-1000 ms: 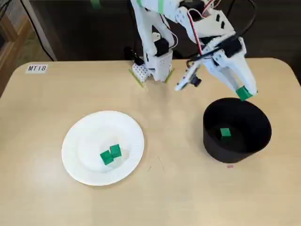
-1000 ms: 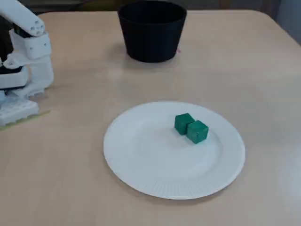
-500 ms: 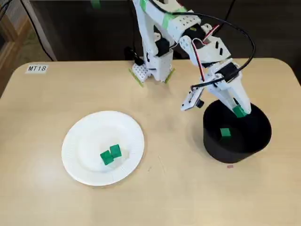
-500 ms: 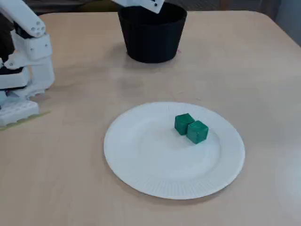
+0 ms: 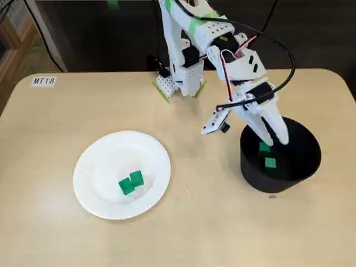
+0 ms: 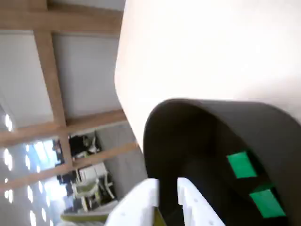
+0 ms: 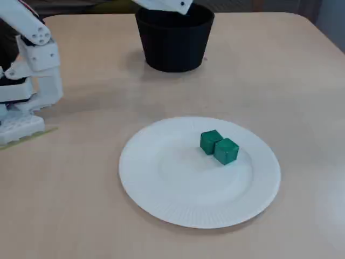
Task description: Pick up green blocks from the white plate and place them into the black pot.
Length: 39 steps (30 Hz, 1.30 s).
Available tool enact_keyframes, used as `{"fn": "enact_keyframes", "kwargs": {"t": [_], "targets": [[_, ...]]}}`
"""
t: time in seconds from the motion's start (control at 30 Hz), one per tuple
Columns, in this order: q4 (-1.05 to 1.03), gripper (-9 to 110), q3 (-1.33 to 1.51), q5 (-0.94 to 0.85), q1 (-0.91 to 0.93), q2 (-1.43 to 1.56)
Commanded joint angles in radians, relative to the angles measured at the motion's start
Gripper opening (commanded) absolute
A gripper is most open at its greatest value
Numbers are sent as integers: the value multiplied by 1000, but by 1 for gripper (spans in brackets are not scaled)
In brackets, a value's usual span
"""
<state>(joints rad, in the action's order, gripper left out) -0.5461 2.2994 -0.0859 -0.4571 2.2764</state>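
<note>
Nearest the front edge of the table (image 7: pixel 302 81) in a fixed view, a white paper plate (image 7: pixel 161 183) carries two green blocks (image 7: pixel 211 141) (image 7: pixel 226 150). They are small matte cubes of one even green, touching each other, right of the plate's middle. Beside the table's left edge stands the arm's white base (image 7: pixel 32 81). Farther back, close to the far edge, sits the black pot (image 7: pixel 173 48), a round tub that narrows toward its foot. From this low angle its inside is hidden, and only a white scrap of the arm, cut by the top of the frame, shows over its rim.

The higher fixed view looks into the pot (image 5: pixel 250 169), which stands near the table's right edge. The gripper (image 5: pixel 275 139) dips inside the rim, and two more green blocks lie on the pot's floor, one just beside a fingertip. Whether that one touches the finger cannot be told from here.

The wrist view settles it. The gripper (image 6: pixel 168 183) has its white fingertips (image 6: pixel 188 197) parted by a narrow dark gap with nothing between them. Both blocks lie on the pot floor, clear of them, to the right. The fingers are cut off by the bottom edge, and the room beyond the table is blurred. At the table's far left corner a label (image 5: pixel 43 80) reads MT18.
</note>
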Motion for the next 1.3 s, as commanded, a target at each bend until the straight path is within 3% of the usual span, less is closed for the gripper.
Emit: {"fn": "enact_keyframes", "kwargs": {"t": [0.0,0.13,0.27,0.57,1.1,1.27], "targets": [[-193,-2,-55,9,184,170],[-397,-2,-38,-80,448,282],[-407,-2,-3,-238,571,233],[-383,-2,-127,-526,686,-86],[-364,-2,-437,-666,736,-532],[-341,22,-439,-657,782,-606]]}}
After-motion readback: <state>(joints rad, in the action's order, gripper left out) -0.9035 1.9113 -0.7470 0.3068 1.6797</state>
